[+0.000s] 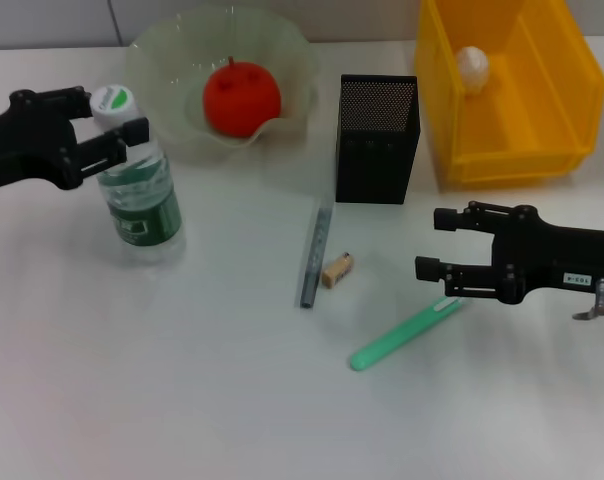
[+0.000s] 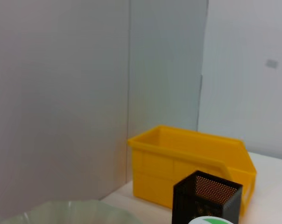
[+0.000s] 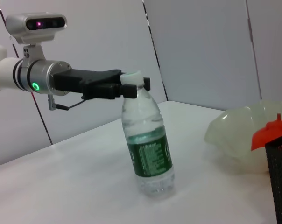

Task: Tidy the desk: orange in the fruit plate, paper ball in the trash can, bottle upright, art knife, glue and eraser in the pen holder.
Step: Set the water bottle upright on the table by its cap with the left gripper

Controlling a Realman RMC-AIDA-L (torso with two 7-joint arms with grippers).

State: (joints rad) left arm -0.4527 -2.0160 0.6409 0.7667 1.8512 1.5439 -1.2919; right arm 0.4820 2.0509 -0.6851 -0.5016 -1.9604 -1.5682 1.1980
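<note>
My left fingers [image 1: 110, 128] clench the neck of the bottle [image 1: 139, 195], upright near the table's [image 1: 182, 400] left edge (right fingers [image 1: 444, 268] released); a jerky release could topple it.

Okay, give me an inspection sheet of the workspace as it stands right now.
Surface: white desk, no spills seen.
Job's things: orange in the fruit plate; paper ball in the yellow trash can; bottle upright; grey art knife, eraser and green glue stick lying on the desk in front of the black mesh pen holder.
Clutter: nothing seen.
Grippers: left gripper around the bottle's neck below the cap; right gripper open, above the glue stick's far end.
Cables: a short black one on the left arm's wrist.
Surroundings: grey panel walls behind the desk.
</note>
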